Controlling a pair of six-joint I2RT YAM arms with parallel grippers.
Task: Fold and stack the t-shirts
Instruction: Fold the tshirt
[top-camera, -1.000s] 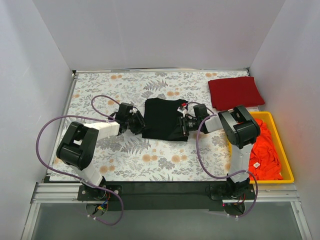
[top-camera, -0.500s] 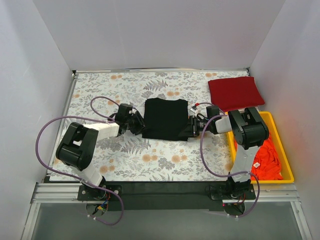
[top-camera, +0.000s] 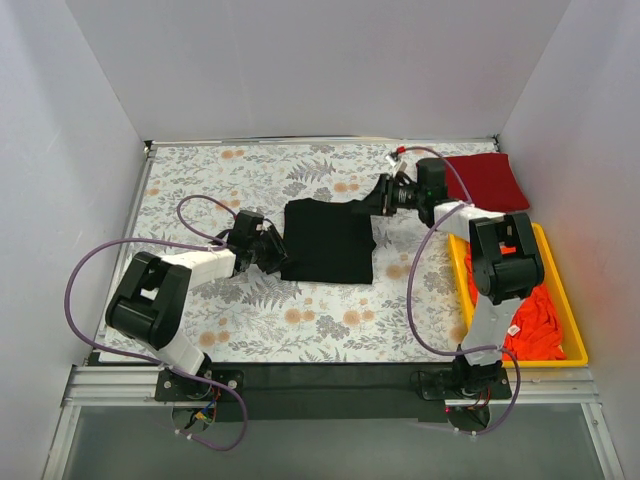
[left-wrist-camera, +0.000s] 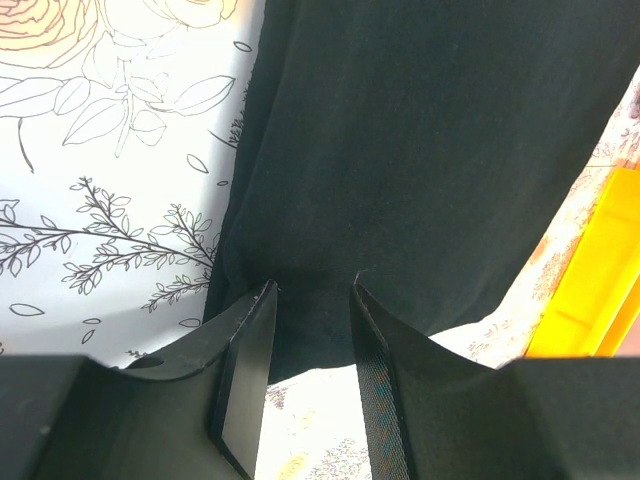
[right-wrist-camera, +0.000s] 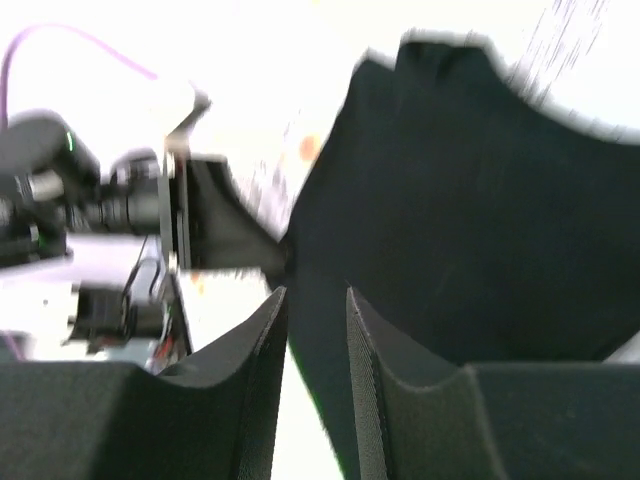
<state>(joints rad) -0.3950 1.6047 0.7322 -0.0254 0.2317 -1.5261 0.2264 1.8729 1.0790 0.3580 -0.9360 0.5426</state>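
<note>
The left pincer (top-camera: 270, 250) is reaching in from the left side of the counter. Its fingers (left-wrist-camera: 248, 365) are sitting partly open, and they are resting on the left edge of the black t-shirt (top-camera: 328, 240). This shirt is lying folded and flat in the middle of the counter, on the flowery table cover (top-camera: 200, 190). The right pincer (top-camera: 372, 198) is moving above the shirt's far right corner. Its picture is blurry, but it is not squeezing the cloth. The dark red t-shirt (top-camera: 485, 180) is lying folded in the far right corner. The yellow bin (top-camera: 573, 310) is sitting along the right edge, holding orange-red t-shirts (top-camera: 535, 300) with a white tag (top-camera: 513, 328) too small to read.
</note>
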